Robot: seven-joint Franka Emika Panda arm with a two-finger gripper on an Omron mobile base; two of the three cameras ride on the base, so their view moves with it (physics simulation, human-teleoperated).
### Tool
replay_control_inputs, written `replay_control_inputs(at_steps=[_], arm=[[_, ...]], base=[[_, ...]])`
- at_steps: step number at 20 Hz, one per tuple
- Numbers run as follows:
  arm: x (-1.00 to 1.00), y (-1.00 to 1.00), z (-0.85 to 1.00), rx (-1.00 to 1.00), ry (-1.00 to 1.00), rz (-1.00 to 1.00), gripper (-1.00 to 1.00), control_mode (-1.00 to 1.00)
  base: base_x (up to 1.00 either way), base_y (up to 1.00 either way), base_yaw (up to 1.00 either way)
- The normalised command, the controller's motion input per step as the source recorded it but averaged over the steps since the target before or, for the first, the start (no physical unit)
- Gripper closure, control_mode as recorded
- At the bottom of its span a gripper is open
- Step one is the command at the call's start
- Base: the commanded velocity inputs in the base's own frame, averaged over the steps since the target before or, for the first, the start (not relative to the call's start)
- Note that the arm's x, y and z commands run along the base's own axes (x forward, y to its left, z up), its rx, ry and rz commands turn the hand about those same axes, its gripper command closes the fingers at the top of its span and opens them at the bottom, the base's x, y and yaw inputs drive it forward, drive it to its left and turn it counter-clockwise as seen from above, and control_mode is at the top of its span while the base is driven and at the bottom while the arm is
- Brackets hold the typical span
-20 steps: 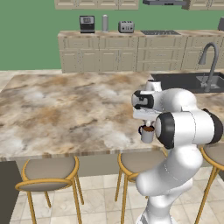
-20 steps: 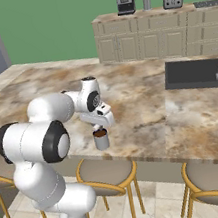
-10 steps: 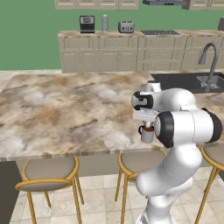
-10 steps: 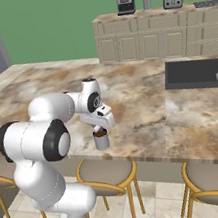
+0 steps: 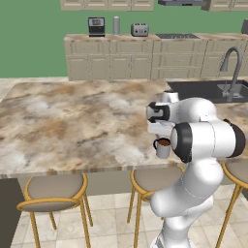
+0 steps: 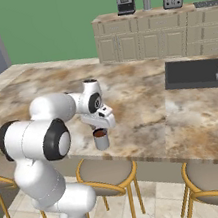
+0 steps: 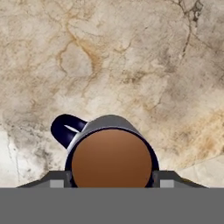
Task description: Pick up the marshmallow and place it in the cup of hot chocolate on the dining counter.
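Note:
The cup of hot chocolate (image 5: 162, 147) is a small grey mug full of brown liquid, standing near the front edge of the marbled dining counter (image 5: 72, 126). My gripper (image 5: 162, 131) hangs just above it, pointing down. In the hand view the cup (image 7: 111, 157) lies straight below my gripper (image 7: 112, 181), handle to the left, and one dark fingertip stands on each side of the rim, wide apart and open. From the right base view the gripper (image 6: 99, 124) sits over the cup (image 6: 101, 140). The marshmallow is out of view; the brown surface looks plain.
Yellow-framed stools (image 5: 53, 191) (image 6: 106, 172) stand under the counter's front edge. A dark sink with a faucet (image 5: 231, 72) is set into the counter to the right. A coffee machine (image 5: 96, 26) and toaster (image 5: 139, 30) are on the far back cabinets.
The gripper's jaws have gone from shut to open above the cup. The arm has moved slightly; the cup stays where it was.

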Motion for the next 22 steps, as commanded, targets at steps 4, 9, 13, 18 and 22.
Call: replay_control_inputs(at_steps=[4,9,13,18,22], arm=[[-0.08,-0.09,0.00,0.00,0.00,-0.03,-1.00,-1.00],[-0.06,-0.05,0.27,0.00,-0.02,-0.03,-1.00,-1.00],[-0.23,0.00,0.91,0.00,-0.12,-0.05,-1.00,-1.00],[-0.21,0.03,0.99,0.00,-0.18,-0.01,-1.00,-1.00],[-0.38,0.33,0.72,0.00,-0.22,0.00,-1.00,-1.00]], base=[[0.00,0.00,0.00],[0.00,0.00,0.00],[0.00,0.00,0.00],[0.00,0.00,0.00],[0.00,0.00,0.00]])
